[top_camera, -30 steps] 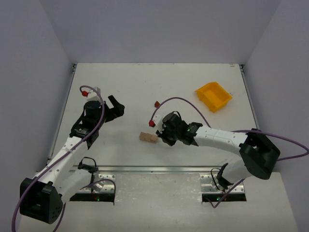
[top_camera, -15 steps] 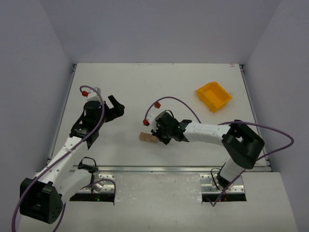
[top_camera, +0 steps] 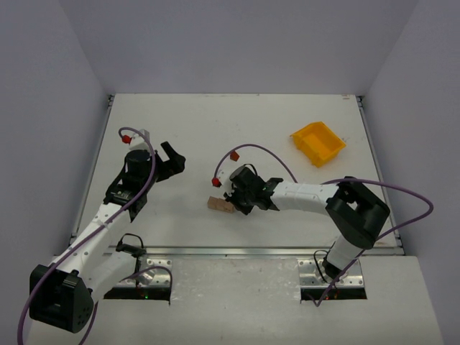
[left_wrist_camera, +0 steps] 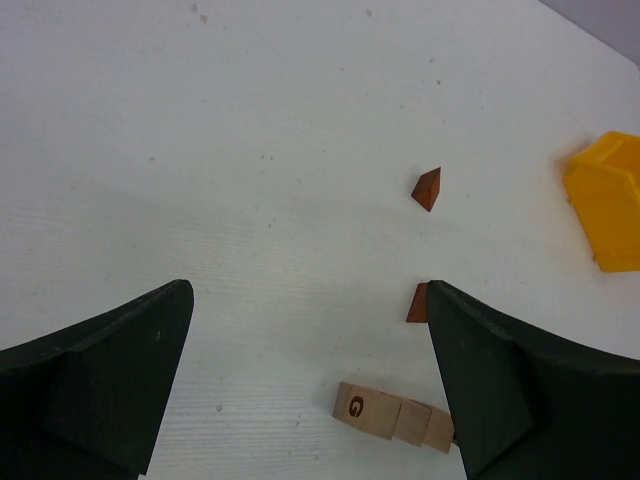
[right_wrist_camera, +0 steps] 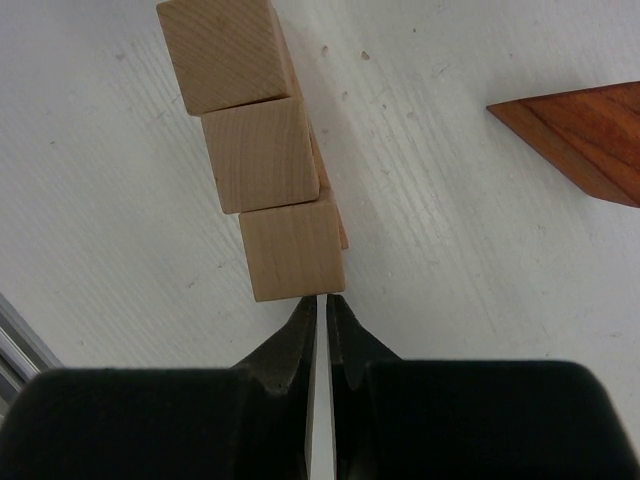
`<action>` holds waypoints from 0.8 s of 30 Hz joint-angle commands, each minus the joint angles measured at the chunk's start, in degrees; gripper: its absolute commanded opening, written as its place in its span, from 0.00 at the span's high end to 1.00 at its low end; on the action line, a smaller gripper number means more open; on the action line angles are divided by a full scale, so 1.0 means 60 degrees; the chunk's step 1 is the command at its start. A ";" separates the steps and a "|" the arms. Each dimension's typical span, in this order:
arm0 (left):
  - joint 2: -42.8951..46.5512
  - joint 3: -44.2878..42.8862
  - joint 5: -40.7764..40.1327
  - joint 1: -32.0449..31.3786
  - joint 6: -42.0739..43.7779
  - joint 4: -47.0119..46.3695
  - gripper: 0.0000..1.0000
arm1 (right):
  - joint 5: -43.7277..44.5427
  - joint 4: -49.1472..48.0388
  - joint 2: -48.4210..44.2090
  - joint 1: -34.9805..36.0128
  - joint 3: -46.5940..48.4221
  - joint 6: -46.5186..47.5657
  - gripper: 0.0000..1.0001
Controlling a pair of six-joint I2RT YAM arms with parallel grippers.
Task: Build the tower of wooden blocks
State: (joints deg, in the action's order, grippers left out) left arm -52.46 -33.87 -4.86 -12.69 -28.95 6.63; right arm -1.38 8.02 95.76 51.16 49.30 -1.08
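Wood block tower (right_wrist_camera: 262, 150): three pale cubes at 12 o'clock of right gripper (right_wrist_camera: 322, 300), fingers pressed together, empty; left gripper (left_wrist_camera: 306, 290) fingers wide.

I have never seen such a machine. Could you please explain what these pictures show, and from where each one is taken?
These are two robot arms fixed at a white table. One picture looks down from above; the other two come from a camera on each wrist, so the dark shapes are the hand's own fingers. On the table lie a row of three pale wooden blocks, two small reddish-brown pieces and a yellow bin. The left hand is open and empty. The right hand is shut, holding nothing, its tips at the end of the row.
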 commanded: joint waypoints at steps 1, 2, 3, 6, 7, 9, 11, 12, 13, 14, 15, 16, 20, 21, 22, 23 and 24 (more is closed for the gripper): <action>0.0228 -0.0186 0.0081 -0.0009 0.0064 -0.0312 0.00 | 0.0194 -0.0429 0.0051 0.0073 0.0441 0.0005 0.92; 0.0233 -0.0186 0.0078 -0.0009 0.0064 -0.0315 0.00 | 0.0201 -0.0429 0.0051 0.0079 0.0441 0.0011 0.92; 0.0233 -0.0186 0.0078 -0.0009 0.0064 -0.0315 0.00 | 0.0201 -0.0431 0.0050 0.0086 0.0439 0.0018 0.92; 0.0233 -0.0186 0.0078 -0.0009 0.0064 -0.0315 0.00 | 0.0205 -0.0492 0.0022 0.0073 0.0397 0.0019 0.91; 0.0233 -0.0188 0.0078 -0.0009 0.0061 -0.0315 0.00 | 0.0214 -0.0502 0.0029 0.0073 0.0399 0.0017 0.91; 0.0233 -0.0190 0.0078 -0.0009 0.0049 -0.0315 0.00 | 0.0201 -0.0503 0.0065 0.0073 0.0421 0.0005 0.91; 0.0252 -0.0186 0.0093 -0.0009 0.0063 -0.0300 0.00 | 0.0206 -0.0521 0.0080 0.0073 0.0436 -0.0014 0.91; 0.0262 -0.0181 0.0089 -0.0009 0.0064 -0.0300 0.00 | 0.0212 -0.0536 0.0080 0.0073 0.0422 -0.0025 0.90; 0.0266 -0.0171 0.0078 -0.0009 0.0064 -0.0300 0.00 | 0.0202 -0.0550 0.0080 0.0073 0.0412 -0.0025 0.90; 0.0274 -0.0174 0.0078 -0.0009 0.0064 -0.0300 0.00 | 0.0201 -0.0558 0.0084 0.0073 0.0415 -0.0025 0.90; 0.0266 -0.0185 0.0082 -0.0009 0.0064 -0.0300 0.00 | 0.0201 -0.0547 0.0091 0.0073 0.0430 -0.0025 0.90; 0.0274 -0.0186 0.0089 -0.0009 0.0064 -0.0300 0.00 | 0.0201 -0.0550 0.0080 0.0073 0.0438 -0.0028 0.90; 0.0263 -0.0186 0.0089 -0.0013 0.0060 -0.0300 0.00 | 0.0201 -0.0622 0.0095 0.0077 0.0415 -0.0039 0.89; 0.0263 -0.0186 0.0093 -0.0009 0.0064 -0.0300 0.00 | 0.0210 -0.0634 0.0112 0.0073 0.0420 -0.0039 0.88; 0.0263 -0.0181 0.0093 -0.0009 0.0064 -0.0300 0.00 | 0.0211 -0.0629 0.0119 0.0073 0.0431 -0.0039 0.88; 0.0263 -0.0172 0.0093 -0.0009 0.0064 -0.0300 0.00 | 0.0203 -0.0621 0.0111 0.0073 0.0439 -0.0039 0.88; 0.0263 -0.0183 0.0093 -0.0009 0.0064 -0.0300 0.00 | 0.0213 -0.0596 0.0121 0.0073 0.0441 -0.0027 0.88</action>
State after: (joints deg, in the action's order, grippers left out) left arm -52.05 -33.87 -4.86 -12.69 -28.93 6.65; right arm -0.43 6.48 96.55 51.16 49.67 -1.10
